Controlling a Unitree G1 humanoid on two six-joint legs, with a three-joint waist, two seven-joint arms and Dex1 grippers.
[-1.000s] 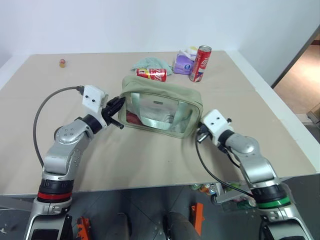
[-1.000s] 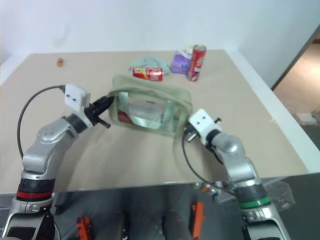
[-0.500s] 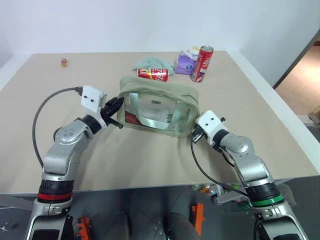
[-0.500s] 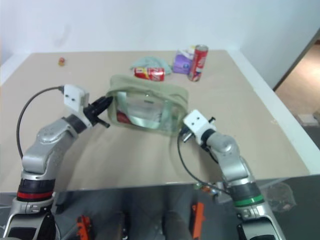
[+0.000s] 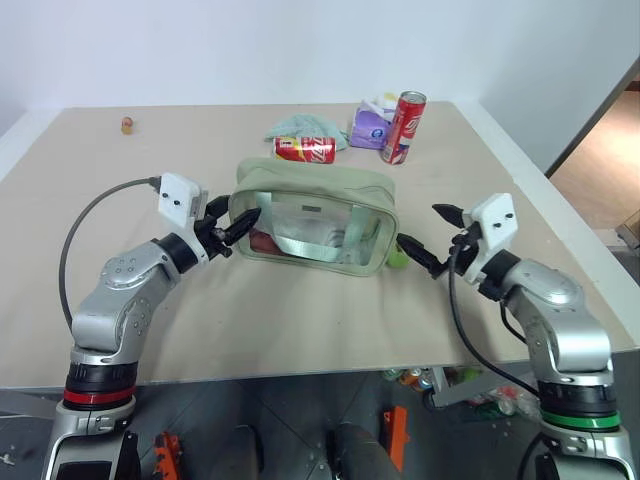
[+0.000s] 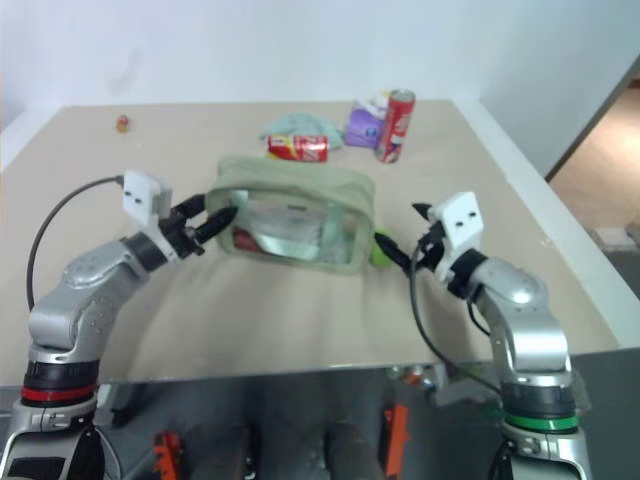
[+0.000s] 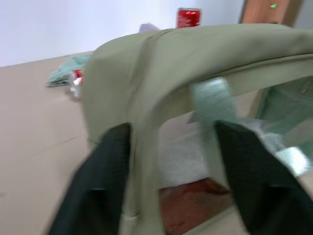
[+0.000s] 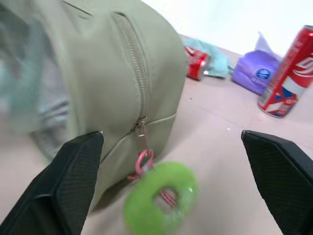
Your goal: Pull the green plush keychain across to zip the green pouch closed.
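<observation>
Now green plush keychain (image 8: 160, 201) dangling free, right hand (image 5: 432, 238) just beside, open

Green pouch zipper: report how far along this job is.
Done: the zipper on the green pouch looks run to its right end, where the green plush keychain hangs loose. In hand: nothing; the left gripper and right gripper both have open jaws. Left: nothing that I can see, apart from drawing the arms away.

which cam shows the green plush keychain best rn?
Right wrist view: the green plush keychain hangs large off the zipper end of the green pouch. Both eye views show a small green bit by the pouch's right end; left wrist view shows pouch fabric.
</observation>
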